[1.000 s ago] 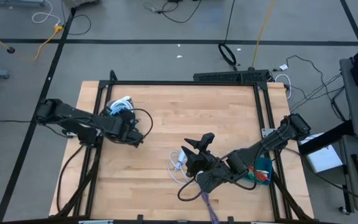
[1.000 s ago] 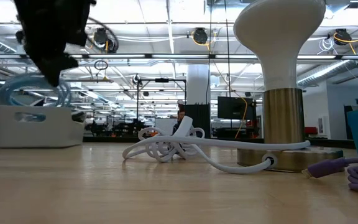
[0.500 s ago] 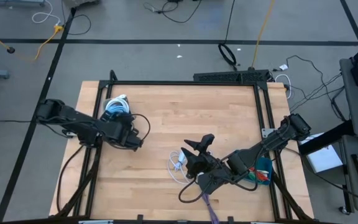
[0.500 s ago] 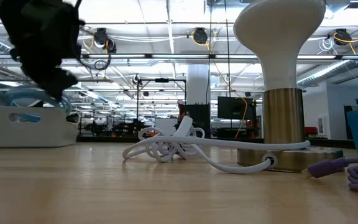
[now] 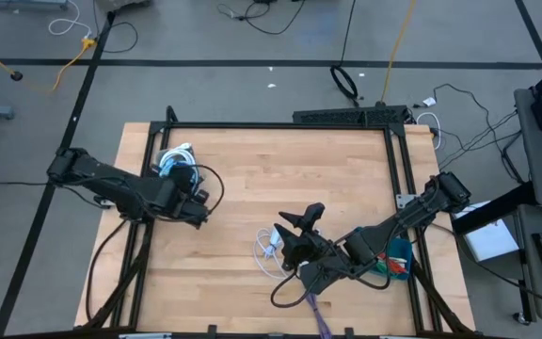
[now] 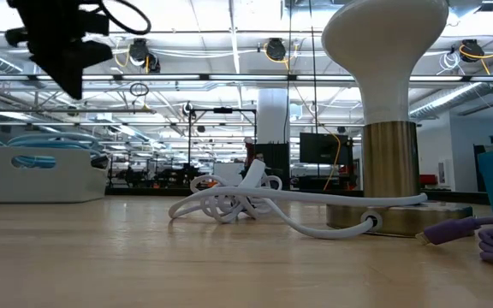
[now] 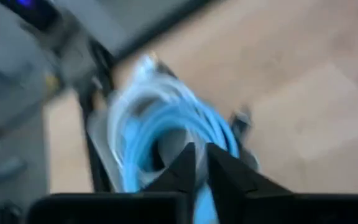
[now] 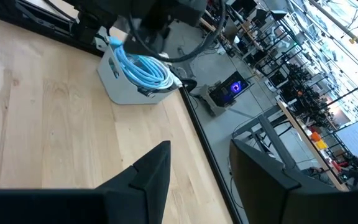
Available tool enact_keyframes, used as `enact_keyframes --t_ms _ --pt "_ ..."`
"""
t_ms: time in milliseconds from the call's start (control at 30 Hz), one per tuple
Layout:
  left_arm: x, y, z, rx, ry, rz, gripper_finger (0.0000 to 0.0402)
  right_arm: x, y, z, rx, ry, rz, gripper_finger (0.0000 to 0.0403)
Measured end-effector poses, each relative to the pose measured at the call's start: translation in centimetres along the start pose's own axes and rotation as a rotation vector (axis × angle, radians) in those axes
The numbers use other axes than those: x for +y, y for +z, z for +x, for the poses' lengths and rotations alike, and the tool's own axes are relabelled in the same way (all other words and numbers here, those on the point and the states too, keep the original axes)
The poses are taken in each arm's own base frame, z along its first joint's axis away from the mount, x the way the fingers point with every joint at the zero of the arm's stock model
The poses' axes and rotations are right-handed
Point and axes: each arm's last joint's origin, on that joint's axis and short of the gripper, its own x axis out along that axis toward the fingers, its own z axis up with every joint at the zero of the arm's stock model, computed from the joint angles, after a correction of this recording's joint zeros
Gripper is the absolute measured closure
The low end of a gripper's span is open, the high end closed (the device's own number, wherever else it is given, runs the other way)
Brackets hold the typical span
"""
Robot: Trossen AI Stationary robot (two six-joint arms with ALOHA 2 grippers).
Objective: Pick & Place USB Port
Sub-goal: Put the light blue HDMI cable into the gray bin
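Observation:
A tangled white cable point(image 5: 269, 248) lies on the table's near middle, with a white plug end point(image 6: 252, 175) sticking up from it. My right gripper point(image 5: 299, 216) hovers open just right of it point(image 8: 201, 149). A white bin point(image 5: 170, 169) stands at the table's left edge, coiled blue cable point(image 8: 145, 68) inside it. My left gripper point(image 5: 199, 201) is raised near the bin, toward the near side, fingers shut point(image 7: 201, 168), and holds nothing. It shows high up in the low view point(image 6: 62, 51); the bin point(image 6: 45, 171) stands below it.
A purple cable point(image 5: 314, 311) lies at the near edge, right of the white one. A teal bin point(image 5: 401, 259) sits near the right edge beside the right arm. In the low view a brass post with a white dome top point(image 6: 388, 111) stands close on the right.
My left gripper has risen a little above the white bin. The blue cable's loops now sit lower in the bin than a second ago. The right arm has kept still.

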Motion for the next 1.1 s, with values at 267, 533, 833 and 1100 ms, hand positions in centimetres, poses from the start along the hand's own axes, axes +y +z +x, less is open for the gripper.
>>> enact_keyframes --t_ms 267,533,833,1100 --pt "1.7 -2.0 -0.9 0.138 -0.115 -0.054 0.04 0.0 0.0 0.0 0.0 0.0 0.001 0.0248" --pt "2.3 -4.9 -0.6 0.266 -0.142 -0.05 0.0401 0.0 0.0 0.0 0.0 0.0 0.002 0.0248" --pt "2.3 -7.3 1.6 0.217 -0.064 -0.039 0.0401 0.0 0.1 0.0 -0.006 0.0 0.015 0.0248" --pt "2.3 -7.1 1.7 0.205 -0.06 -0.067 0.0401 0.0 0.1 0.0 -0.006 0.0 0.016 0.0248"
